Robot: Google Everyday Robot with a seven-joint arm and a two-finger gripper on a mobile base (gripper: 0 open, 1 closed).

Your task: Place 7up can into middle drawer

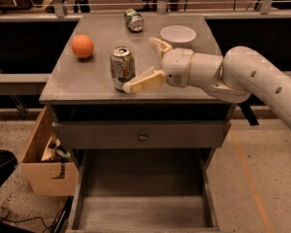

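The 7up can (122, 67) stands upright on the grey cabinet top (87, 84), near its front edge. My gripper (140, 64) is open just right of the can, coming in from the right at can height. Its near finger (144, 82) reaches to the can's lower right side. Its far finger (159, 45) is behind and to the right, apart from the can. The can is not between the fingers. The middle drawer (143, 210) is pulled open below, with a bare floor.
An orange ball (82, 46) sits at the top's left. A darker can (134, 20) lies on its side at the back. A white bowl (178, 34) is behind my wrist. The top drawer front with its knob (142, 136) is shut. A cardboard box (46, 164) stands left of the cabinet.
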